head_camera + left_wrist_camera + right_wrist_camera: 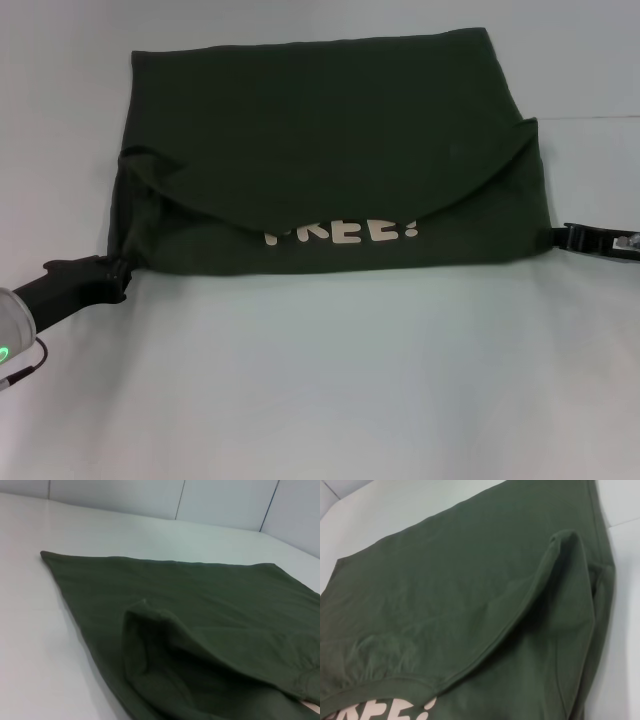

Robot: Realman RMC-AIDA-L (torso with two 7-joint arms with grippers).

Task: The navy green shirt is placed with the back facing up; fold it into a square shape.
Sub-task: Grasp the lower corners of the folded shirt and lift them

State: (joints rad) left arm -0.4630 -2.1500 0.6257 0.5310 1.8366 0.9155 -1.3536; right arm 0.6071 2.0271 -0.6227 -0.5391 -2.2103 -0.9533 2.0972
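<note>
Head view: navy green shirt (330,150) lying folded in the middle of the white table (320,380), soft, light and limp, probably best pinched at the near corners. Left gripper (118,272) at the near-left corner, right gripper (572,236) at the right edge; impossible to tell if spread or pinching cloth.

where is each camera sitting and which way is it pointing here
Head view: on the robot's head, looking forward and down at the navy green shirt on the table; left gripper and right gripper show at its near corners.
Left wrist view: low beside the shirt's left side; no gripper shows.
Right wrist view: above its right side; no gripper shows.
Shared: head and right wrist views show the FREE! lettering.
</note>
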